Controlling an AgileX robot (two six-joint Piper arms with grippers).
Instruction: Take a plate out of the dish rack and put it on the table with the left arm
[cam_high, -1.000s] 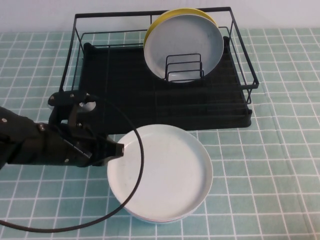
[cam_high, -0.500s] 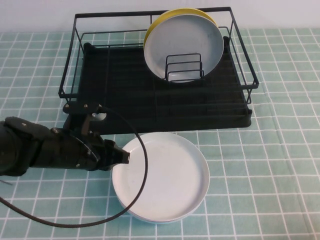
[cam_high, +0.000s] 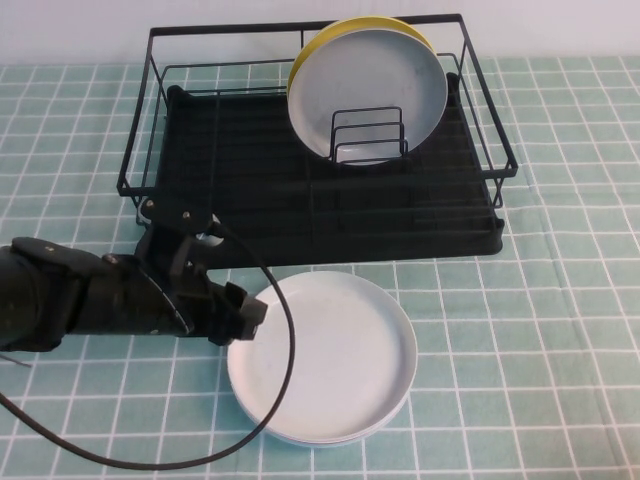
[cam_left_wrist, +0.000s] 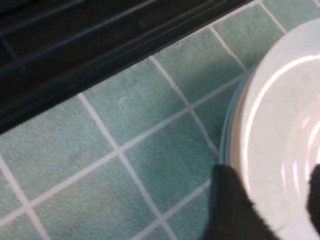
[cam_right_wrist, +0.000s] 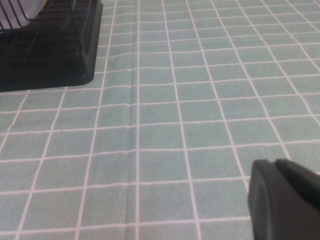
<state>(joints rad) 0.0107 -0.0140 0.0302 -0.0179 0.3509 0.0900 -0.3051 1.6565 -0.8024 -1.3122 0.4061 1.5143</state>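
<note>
The white plate (cam_high: 330, 360) lies flat on the mint-green grid table (cam_high: 560, 330), in front of the black wire dish rack (cam_high: 480, 120). My left gripper (cam_high: 252, 322) is at the plate's left rim. In the left wrist view the gripper (cam_left_wrist: 270, 172) straddles that rim. One finger (cam_left_wrist: 235, 210) is over the rim's outer edge, the other is over the inside of the plate (cam_left_wrist: 285, 125), with a wide gap between them. The rack's base (cam_left_wrist: 75, 50) shows behind. My right gripper (cam_right_wrist: 285, 200) is shut and empty, low over bare cloth, and out of the high view.
A grey-blue plate (cam_high: 370, 90) and a yellow plate (cam_high: 320, 45) behind it stand upright in the rack's right half. The left arm's black cable (cam_high: 280, 390) loops over the white plate. The rack's corner (cam_right_wrist: 50, 55) shows in the right wrist view.
The left gripper has brought the plate down and slightly toward me. The plate has gone from tilted to flat on the cloth. The fingers now stand apart around the rim.
</note>
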